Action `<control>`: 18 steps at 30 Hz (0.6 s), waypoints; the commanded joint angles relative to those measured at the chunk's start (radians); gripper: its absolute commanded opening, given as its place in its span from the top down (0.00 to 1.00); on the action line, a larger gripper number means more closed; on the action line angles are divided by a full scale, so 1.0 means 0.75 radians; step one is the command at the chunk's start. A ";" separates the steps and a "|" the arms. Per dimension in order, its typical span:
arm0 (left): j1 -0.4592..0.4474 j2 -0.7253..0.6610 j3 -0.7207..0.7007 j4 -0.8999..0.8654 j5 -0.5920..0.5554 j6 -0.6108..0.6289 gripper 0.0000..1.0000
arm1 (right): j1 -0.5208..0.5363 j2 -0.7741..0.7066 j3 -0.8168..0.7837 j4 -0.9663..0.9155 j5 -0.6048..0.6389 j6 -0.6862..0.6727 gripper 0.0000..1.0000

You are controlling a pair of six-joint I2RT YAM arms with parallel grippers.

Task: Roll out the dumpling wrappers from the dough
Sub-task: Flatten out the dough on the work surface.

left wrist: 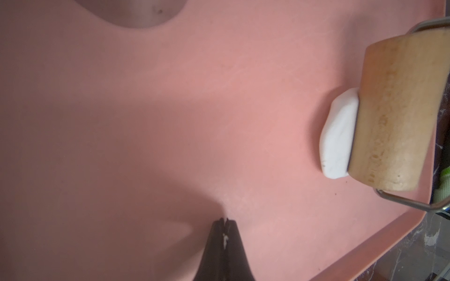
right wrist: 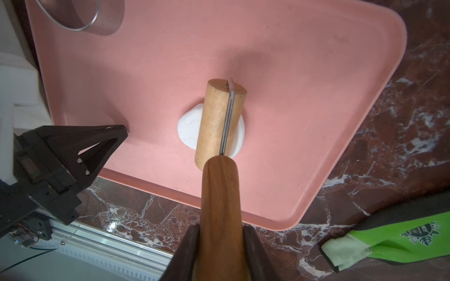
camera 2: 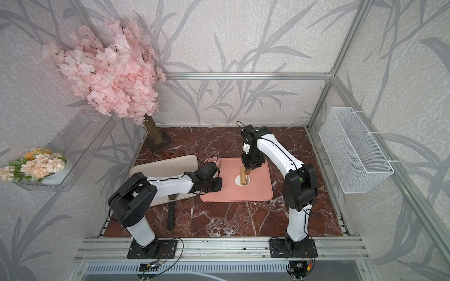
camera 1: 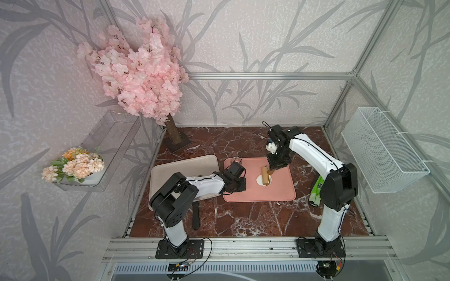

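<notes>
Fingers [left wrist: 214, 245] of the left gripper [left wrist: 224, 220] are pressed together with nothing between them. Their tips come down on the pink tray [camera 1: 280, 192] close to its left rim and seem to touch the surface. Left of the pink tray, edge against edge, lies a beige tray [camera 1: 185, 165]. A round metal ring [camera 1: 234, 162] stands in the pink tray's far left corner.

Bare pink surface lies open between the left fingertips and the dough [right wrist: 188, 126], which sits near the pink tray's middle, well clear of every rim. The dough is a flattened white lump. The roller [right wrist: 214, 126] rests across its top, so its full outline is hidden and its long axis cannot be told. A rounded bulge shows on the roller's left and a thinner strip on its right.

The roller's barrel runs from the pink tray's far side towards its near side. The right gripper [right wrist: 220, 227] is clamped on the roller's wooden handle [right wrist: 220, 189], one finger on each side.

Right of the roller the pink tray is bare up to its right rim. Beyond that rim a green glove [right wrist: 389, 243] lies on the marble.
</notes>
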 commanded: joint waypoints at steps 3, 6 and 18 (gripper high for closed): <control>-0.006 0.092 -0.066 -0.201 -0.029 0.002 1.00 | -0.025 -0.071 0.048 -0.099 0.000 -0.021 1.00; -0.007 0.091 -0.063 -0.203 -0.029 0.000 1.00 | -0.024 -0.065 0.036 -0.072 -0.039 -0.016 1.00; -0.007 0.105 -0.052 -0.215 -0.032 -0.004 1.00 | -0.026 -0.036 -0.013 0.030 -0.140 0.003 1.00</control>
